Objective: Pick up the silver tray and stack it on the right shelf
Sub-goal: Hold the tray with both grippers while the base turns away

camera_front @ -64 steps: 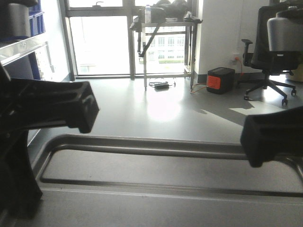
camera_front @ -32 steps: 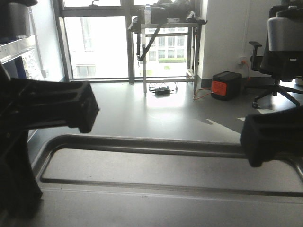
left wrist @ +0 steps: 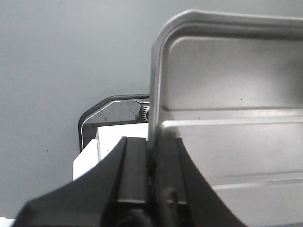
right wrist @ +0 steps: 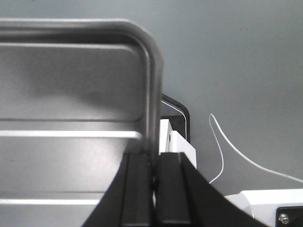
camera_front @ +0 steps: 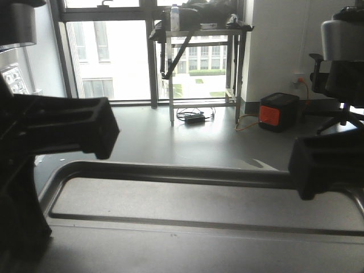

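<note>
over grey floor (left wrist: 47,56), both pincers (left wrist: 152,151) (right wrist: 154,163) clamp silver tray (left wrist: 227,85).

You're in a lab-style office room: smooth grey floor (camera_front: 187,142), tall windows (camera_front: 114,62), steel-framed bench (camera_front: 199,32) piled with gear, orange-and-black power unit (camera_front: 278,112) on the floor, black swivel chair (camera_front: 324,82) at right.

Tall windows (camera_front: 114,51) fill the far wall, and their daylight glares off the smooth grey floor (camera_front: 148,136). A metal table (camera_front: 199,31) stands before them, with cables (camera_front: 194,116) beneath. Far right, by a white wall (camera_front: 278,45) — an orange-and-black box (camera_front: 277,112) and a black office chair (camera_front: 327,82).
</note>
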